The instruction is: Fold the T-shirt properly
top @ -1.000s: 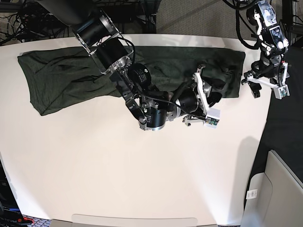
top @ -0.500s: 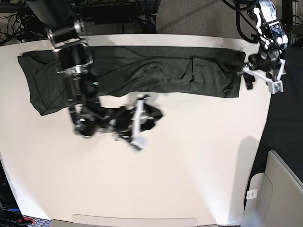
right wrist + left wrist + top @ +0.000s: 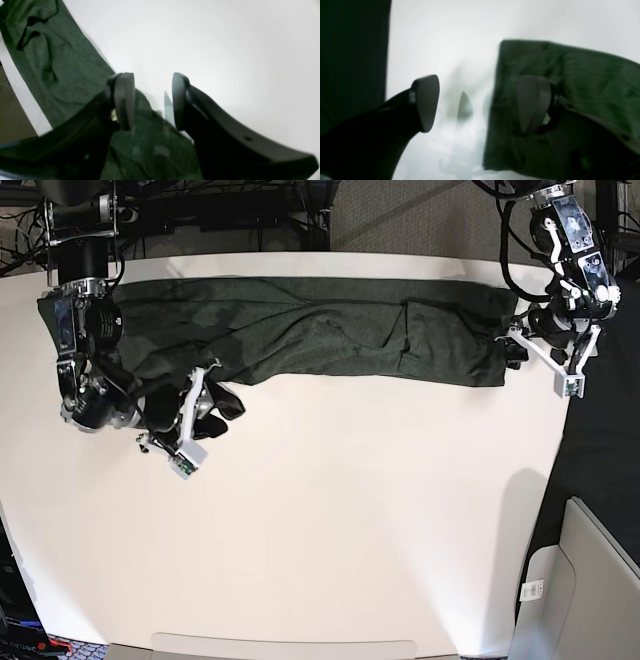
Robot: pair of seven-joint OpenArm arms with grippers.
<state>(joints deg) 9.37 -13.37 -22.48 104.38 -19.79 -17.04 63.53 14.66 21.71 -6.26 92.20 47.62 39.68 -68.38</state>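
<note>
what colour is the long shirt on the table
Dark olive-green knit T-shirt, plain, clearest in the base view.

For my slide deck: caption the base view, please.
Both tools, left and right, open at opposite ends of the T-shirt on the table.

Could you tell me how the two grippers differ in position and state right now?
The left gripper sits at the T-shirt's end edge, one finger over fabric; the right gripper hovers at its long edge near the other end. The left gapes wider than the right. Both are open, holding nothing.
</note>
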